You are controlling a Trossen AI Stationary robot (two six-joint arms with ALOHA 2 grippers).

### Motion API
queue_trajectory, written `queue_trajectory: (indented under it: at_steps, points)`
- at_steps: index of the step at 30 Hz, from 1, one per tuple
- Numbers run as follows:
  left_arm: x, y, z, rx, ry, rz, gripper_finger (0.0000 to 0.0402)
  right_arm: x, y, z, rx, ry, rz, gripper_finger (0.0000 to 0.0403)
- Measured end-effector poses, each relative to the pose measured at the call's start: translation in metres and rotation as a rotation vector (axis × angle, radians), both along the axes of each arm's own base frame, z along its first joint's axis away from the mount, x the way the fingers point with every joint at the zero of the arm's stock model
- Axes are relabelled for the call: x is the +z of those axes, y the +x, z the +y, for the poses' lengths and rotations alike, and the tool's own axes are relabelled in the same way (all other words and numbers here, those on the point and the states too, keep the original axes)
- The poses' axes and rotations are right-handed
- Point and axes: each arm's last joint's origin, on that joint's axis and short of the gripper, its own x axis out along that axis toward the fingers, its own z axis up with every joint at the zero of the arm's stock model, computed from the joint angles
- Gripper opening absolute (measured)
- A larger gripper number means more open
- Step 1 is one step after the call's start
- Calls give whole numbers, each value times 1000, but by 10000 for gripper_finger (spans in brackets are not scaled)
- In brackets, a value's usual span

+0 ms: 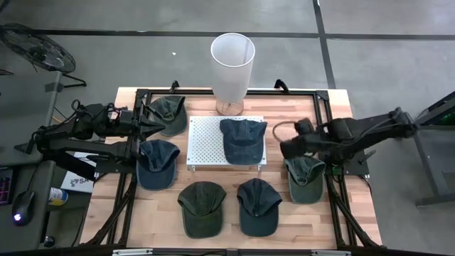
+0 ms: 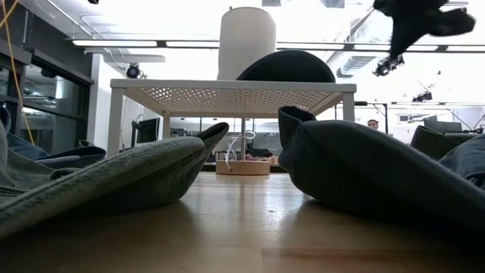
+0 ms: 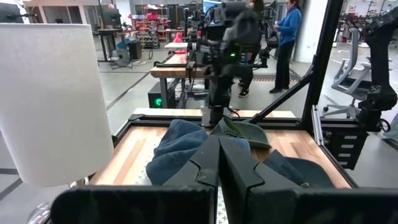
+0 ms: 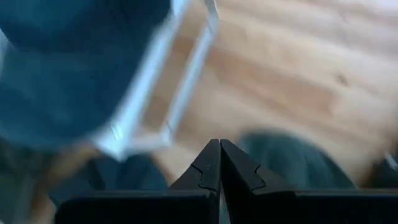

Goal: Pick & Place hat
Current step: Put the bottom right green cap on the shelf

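A blue hat [image 1: 242, 139] lies on the white perforated stand [image 1: 206, 142] in the middle of the table, crown up; the low view shows its dome [image 2: 286, 67] on the stand top. My right gripper [image 1: 286, 149] hangs shut and empty in the air just right of the stand, pointing steeply down, above the gap between the stand and a green hat [image 1: 306, 176]. Its shut fingertips [image 4: 219, 144] show over bare wood. My left gripper [image 1: 162, 126] is shut, level, at the table's left, between a dark green hat [image 1: 169, 114] and a blue hat [image 1: 157, 162].
A green hat [image 1: 201, 206] and a dark blue hat [image 1: 257, 205] lie near the front edge. A tall white cylinder on a wooden base [image 1: 232, 67] stands behind the stand. A black frame rims the table. People stand in the room beyond.
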Motion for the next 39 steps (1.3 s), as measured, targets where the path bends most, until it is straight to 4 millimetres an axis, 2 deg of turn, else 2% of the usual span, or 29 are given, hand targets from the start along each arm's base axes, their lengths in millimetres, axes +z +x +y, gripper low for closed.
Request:
queue_trajectory:
  at_steps: [3,8,14,18,25,29,33,39]
  points:
    - [-1,0,0,0,-7,7,3,-4,3,17,-3,93,138,0]
    - [-1,0,0,0,-7,12,3,-22,12,44,-12,211,248,0]
    - [-2,0,0,0,-7,16,3,-37,18,62,-68,202,300,6]
    - [-2,0,0,0,-7,16,3,-43,21,67,-99,175,306,45]
    - [-2,0,0,0,-8,16,3,-59,32,74,-172,153,351,166]
    - [-2,0,0,0,-8,15,3,-72,39,78,-203,152,409,218]
    - [-2,0,0,0,-8,16,3,-84,47,84,-203,164,455,235]
    - [-2,0,0,0,-8,16,3,-105,60,98,-175,181,449,228]
